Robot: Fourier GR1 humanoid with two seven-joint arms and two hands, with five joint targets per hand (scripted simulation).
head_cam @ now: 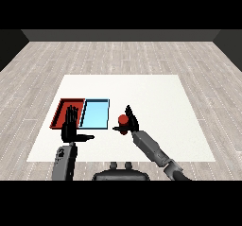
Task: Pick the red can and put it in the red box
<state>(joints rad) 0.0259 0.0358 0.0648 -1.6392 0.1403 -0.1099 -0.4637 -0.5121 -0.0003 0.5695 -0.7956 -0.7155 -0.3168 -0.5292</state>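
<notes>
The red can (123,120) stands upright just right of the light blue tray, near the table's front. My right hand (131,121) is still open just behind and right of it, so only the can's top and left side show. The red tray (61,108) lies at the left of the table. My left hand (71,126) is raised in front of the red tray's right half, fingers straight up and thumb out to the right, holding nothing.
The light blue tray (95,114) lies directly right of the red tray, between it and the can. The white table (156,102) stretches far to the right and back. Grey wood floor surrounds it.
</notes>
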